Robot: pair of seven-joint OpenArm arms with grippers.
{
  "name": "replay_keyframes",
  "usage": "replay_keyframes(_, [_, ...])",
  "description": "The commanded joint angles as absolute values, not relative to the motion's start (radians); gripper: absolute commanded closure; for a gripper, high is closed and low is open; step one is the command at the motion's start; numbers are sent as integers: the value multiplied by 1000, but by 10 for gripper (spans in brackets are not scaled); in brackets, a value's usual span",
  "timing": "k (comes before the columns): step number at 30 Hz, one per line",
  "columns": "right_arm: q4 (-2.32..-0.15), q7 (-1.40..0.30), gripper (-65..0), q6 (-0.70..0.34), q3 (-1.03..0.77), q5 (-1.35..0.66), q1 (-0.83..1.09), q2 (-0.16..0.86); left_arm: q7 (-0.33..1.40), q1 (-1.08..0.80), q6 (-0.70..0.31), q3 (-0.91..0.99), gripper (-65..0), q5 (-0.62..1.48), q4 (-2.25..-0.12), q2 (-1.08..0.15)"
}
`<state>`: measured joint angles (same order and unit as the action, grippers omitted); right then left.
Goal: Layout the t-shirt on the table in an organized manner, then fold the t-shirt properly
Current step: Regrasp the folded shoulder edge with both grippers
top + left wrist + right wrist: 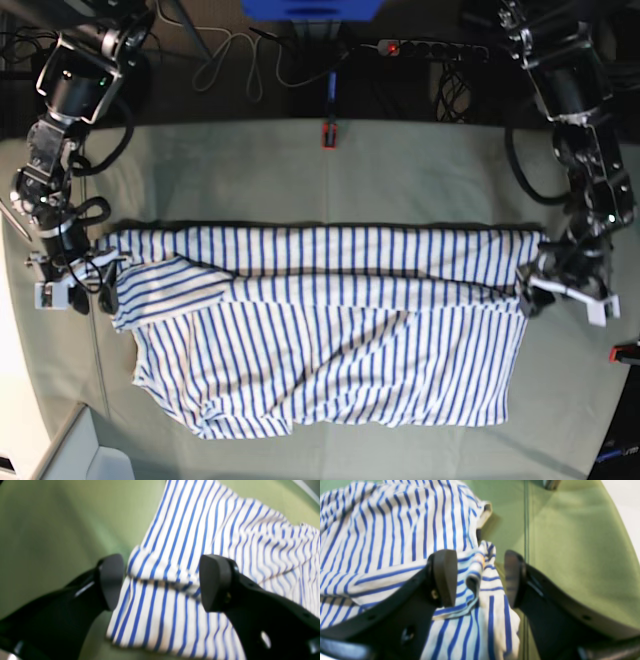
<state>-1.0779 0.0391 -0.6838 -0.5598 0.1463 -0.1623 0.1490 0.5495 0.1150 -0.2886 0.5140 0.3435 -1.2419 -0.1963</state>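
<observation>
On the counter [400, 170], both the left tool [161, 581] and right tool [481, 578] stand released astride the t-shirt [340, 330], whose folded edge could snag and drag crooked.

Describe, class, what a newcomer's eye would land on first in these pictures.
The blue-striped t-shirt dominates, spread wide across the middle of the pale green table with its upper part folded down in a long band. At each end of that fold sits a black gripper: the left gripper at the base view's right edge, the right gripper at its left. In both wrist views the fingers stand apart, with striped cloth between them.
</observation>
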Motion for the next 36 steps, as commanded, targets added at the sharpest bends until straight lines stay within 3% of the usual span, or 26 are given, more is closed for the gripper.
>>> replay_keyframes(1, [-1110,68,-313,-698,-561,128,-165,162,532,117,-291,518,-457,354,-1259,-209])
replay_keyframes(9, [-1125,71,-313,-698,-562,127,-105,154,530,61,-295,639,-459,354,-1247,-200])
replay_keyframes(36, [-1196,71,-315,-698,-619,127,-38,127,530,61,-297,636,-462,346,-1155,-185])
